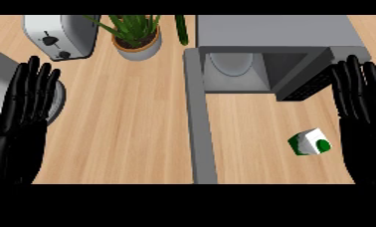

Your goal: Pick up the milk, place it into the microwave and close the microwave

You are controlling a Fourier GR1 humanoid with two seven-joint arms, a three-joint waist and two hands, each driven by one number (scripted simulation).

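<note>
Green-and-white milk [309, 142] stands upright on the tabletop [132, 126], just below and inboard of the right hand [356, 96], whose fingers [351, 79] are straight and released, as are the left hand's [28, 106]. Grasped askew, the carton may slip or catch the microwave [272, 56] door [198, 116], which stands open left of the fingers.

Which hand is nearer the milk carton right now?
Right. The right hand rests open just up and right of the milk carton; the left hand rests open at the far left edge, across the counter.
</note>
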